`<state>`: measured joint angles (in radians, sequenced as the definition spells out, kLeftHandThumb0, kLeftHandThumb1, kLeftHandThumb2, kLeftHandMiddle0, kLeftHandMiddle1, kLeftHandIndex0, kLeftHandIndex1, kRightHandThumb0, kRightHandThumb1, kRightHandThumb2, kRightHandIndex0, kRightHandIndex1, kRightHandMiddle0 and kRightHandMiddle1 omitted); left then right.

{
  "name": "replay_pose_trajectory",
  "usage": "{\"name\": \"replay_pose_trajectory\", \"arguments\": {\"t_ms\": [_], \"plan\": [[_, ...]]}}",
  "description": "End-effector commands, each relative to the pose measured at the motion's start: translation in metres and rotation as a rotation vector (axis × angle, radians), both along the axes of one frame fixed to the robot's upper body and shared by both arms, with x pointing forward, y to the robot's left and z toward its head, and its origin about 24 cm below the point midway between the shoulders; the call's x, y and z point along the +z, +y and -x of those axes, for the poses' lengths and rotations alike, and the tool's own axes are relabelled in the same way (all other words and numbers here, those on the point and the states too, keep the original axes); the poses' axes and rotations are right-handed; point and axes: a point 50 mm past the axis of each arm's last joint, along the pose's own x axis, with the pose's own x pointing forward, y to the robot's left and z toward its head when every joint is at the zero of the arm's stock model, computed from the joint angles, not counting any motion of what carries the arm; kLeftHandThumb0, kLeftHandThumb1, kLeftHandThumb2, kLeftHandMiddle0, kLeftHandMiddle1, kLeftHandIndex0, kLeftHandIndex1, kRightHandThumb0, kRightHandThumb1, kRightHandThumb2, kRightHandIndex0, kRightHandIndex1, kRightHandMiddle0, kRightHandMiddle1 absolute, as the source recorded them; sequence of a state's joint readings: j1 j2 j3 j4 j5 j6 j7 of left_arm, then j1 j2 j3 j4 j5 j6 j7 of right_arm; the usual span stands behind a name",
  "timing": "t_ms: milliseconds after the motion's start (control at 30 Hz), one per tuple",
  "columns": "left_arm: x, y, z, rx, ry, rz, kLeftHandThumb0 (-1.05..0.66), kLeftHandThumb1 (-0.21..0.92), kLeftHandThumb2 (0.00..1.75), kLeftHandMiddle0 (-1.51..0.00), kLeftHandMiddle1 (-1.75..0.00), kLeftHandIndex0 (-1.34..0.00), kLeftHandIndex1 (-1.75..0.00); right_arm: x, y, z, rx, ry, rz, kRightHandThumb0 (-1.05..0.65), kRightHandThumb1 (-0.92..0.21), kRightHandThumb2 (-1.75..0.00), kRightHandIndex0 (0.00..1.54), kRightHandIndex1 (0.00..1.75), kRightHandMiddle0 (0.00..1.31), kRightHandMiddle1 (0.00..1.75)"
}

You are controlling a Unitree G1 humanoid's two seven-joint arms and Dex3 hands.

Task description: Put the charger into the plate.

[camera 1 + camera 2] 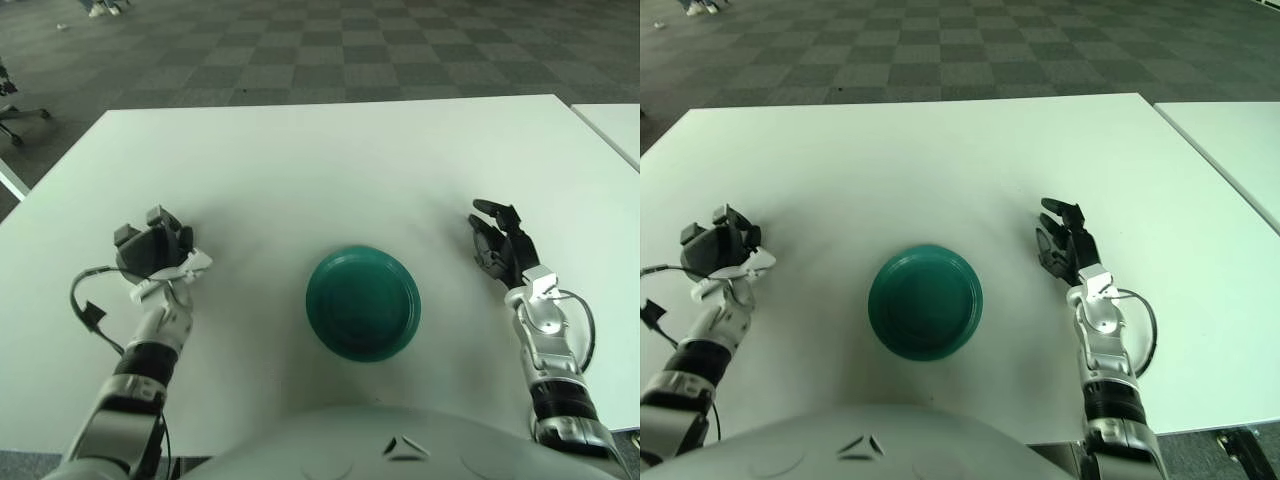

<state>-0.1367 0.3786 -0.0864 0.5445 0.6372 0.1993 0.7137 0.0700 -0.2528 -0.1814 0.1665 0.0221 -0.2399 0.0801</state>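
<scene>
A round dark green plate (362,302) sits on the white table (330,160), near its front edge at the centre. My left hand (155,250) is left of the plate, about a hand's width away, just above the table. Its dark fingers are curled, and a white part of the wrist sticks out toward the plate. No charger can be seen in the fingers. My right hand (497,240) is right of the plate, with fingers extended and holding nothing.
A second white table (615,125) stands at the far right with a narrow gap between. Checkered carpet floor (330,50) lies beyond the far edge. A black cable (88,310) loops beside my left forearm.
</scene>
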Motion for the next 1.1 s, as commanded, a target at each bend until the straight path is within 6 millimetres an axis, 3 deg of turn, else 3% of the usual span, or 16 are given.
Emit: {"name": "replay_pose_trajectory", "arguments": {"t_ms": [0, 100, 200, 400, 467, 600, 733, 833, 967, 1067], "plan": [[-0.021, -0.007, 0.016, 0.013, 0.012, 0.024, -0.44, 0.39, 1.22, -1.15, -1.75, -0.54, -1.75, 0.034, -0.004, 0.014, -0.086, -0.039, 0.017, -0.54, -0.92, -0.62, 0.4, 0.11, 0.03, 0.92], [-0.023, -0.009, 0.013, 0.017, -0.015, -0.012, -0.43, 0.41, 1.19, -1.17, -1.75, -0.53, -1.75, 0.048, 0.012, 0.007, -0.082, -0.041, 0.042, -0.5, -0.91, -0.61, 0.41, 0.11, 0.04, 0.92], [-0.023, -0.011, 0.013, 0.019, -0.026, -0.062, -0.43, 0.43, 1.16, -1.15, -1.75, -0.51, -1.75, 0.043, 0.014, 0.004, -0.088, -0.009, 0.047, -0.49, -0.91, -0.61, 0.41, 0.1, 0.05, 0.92], [-0.024, -0.012, 0.013, 0.011, -0.05, -0.114, -0.43, 0.44, 1.16, -1.11, -1.75, -0.51, -1.75, 0.047, -0.002, 0.003, -0.092, 0.031, 0.04, -0.47, -0.91, -0.61, 0.43, 0.1, 0.05, 0.92], [-0.024, -0.013, 0.013, 0.006, -0.066, -0.115, -0.43, 0.44, 1.16, -1.11, -1.75, -0.51, -1.75, 0.054, 0.002, -0.001, -0.101, 0.016, 0.056, -0.47, -0.91, -0.62, 0.44, 0.11, 0.05, 0.92], [-0.025, -0.013, 0.012, 0.003, -0.073, -0.115, -0.43, 0.44, 1.16, -1.1, -1.75, -0.51, -1.75, 0.047, 0.005, 0.012, -0.114, 0.009, 0.07, -0.46, -0.91, -0.62, 0.46, 0.11, 0.05, 0.92], [-0.025, -0.014, 0.01, 0.002, -0.096, -0.114, -0.43, 0.44, 1.16, -1.09, -1.75, -0.51, -1.75, 0.058, 0.011, 0.016, -0.106, 0.001, 0.068, -0.45, -0.9, -0.64, 0.47, 0.11, 0.07, 0.92], [-0.025, -0.016, 0.01, -0.013, -0.121, -0.115, -0.43, 0.43, 1.16, -1.09, -1.75, -0.51, -1.75, 0.061, 0.001, 0.008, -0.102, 0.017, 0.044, -0.44, -0.89, -0.65, 0.46, 0.11, 0.07, 0.91], [-0.021, -0.019, 0.008, -0.03, -0.14, -0.119, -0.43, 0.43, 1.17, -1.09, -1.75, -0.51, -1.75, 0.058, 0.0, 0.006, -0.097, 0.029, 0.017, -0.44, -0.88, -0.67, 0.45, 0.1, 0.06, 0.91], [0.001, -0.024, 0.005, -0.063, -0.21, -0.123, -0.43, 0.43, 1.17, -1.09, -1.75, -0.52, -1.75, 0.055, 0.005, 0.011, -0.102, 0.028, -0.008, -0.44, -0.88, -0.67, 0.44, 0.09, 0.06, 0.91]]}}
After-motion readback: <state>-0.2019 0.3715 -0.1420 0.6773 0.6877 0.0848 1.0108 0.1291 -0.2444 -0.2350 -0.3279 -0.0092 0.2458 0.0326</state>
